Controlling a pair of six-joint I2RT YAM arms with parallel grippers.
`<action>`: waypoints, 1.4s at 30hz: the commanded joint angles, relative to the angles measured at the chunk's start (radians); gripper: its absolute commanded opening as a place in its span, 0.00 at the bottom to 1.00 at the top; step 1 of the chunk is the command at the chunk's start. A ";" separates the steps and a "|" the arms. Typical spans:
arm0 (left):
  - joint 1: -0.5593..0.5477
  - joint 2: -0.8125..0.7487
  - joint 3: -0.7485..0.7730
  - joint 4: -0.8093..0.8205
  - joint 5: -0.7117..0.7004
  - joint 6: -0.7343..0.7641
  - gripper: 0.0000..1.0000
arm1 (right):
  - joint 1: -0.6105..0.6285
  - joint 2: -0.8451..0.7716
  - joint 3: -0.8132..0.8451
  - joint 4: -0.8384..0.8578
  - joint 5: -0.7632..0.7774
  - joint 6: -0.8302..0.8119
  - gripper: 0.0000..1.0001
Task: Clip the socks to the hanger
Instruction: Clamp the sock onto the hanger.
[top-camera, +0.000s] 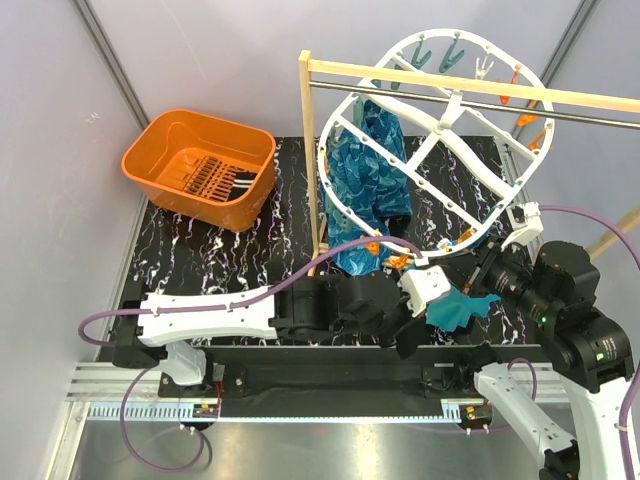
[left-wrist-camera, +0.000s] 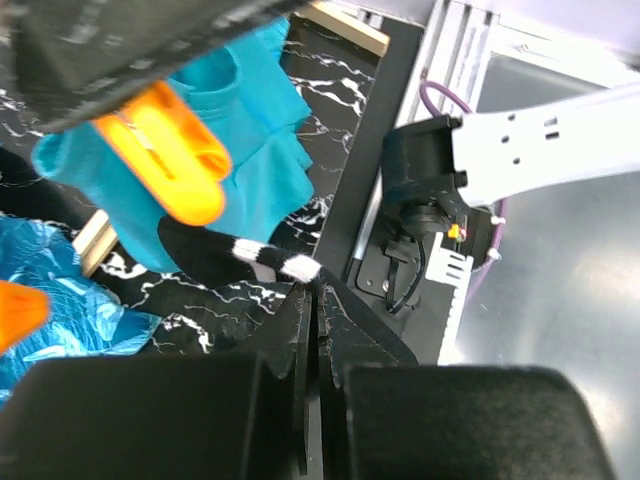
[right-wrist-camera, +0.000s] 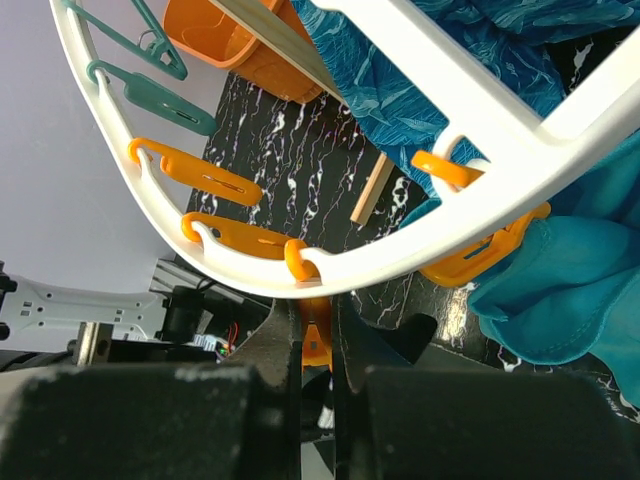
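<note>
The left gripper (left-wrist-camera: 312, 292) has its two black fingers pressed together, and between the tips they pinch the white-striped end of a black sock (left-wrist-camera: 250, 258). How much of the fabric sits inside the jaws is hidden. The other end of the sock shows in front of a teal cloth (left-wrist-camera: 260, 130). This cloth lies behind a big orange clip (left-wrist-camera: 165, 150), whose top is cut off by a dark blurred part. A blue patterned cloth (left-wrist-camera: 60, 290) shows at the lower left.

The right gripper (right-wrist-camera: 317, 315) is almost closed and squeezes a small orange peg (right-wrist-camera: 318, 345). The peg hangs from the lower rim of the hanger (right-wrist-camera: 400, 255), and its lower part is covered by the fingers.

In the top view both grippers are mostly hidden under their wrists, below the hanger, which hangs from the metal rod of a wooden rack (top-camera: 305, 150). More striped socks (top-camera: 215, 180) lie in the orange basket (top-camera: 160, 150) far to the left on the table (top-camera: 250, 240); their number is hard to make out.
</note>
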 joint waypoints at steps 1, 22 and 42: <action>-0.003 -0.011 0.053 0.043 0.051 0.019 0.00 | 0.004 0.015 -0.020 -0.043 0.037 0.027 0.00; -0.003 0.019 0.126 0.020 0.035 0.051 0.00 | 0.004 0.020 -0.050 -0.047 0.070 0.007 0.00; -0.003 0.062 0.222 -0.059 0.006 0.089 0.00 | 0.002 0.026 -0.057 -0.047 0.063 -0.005 0.00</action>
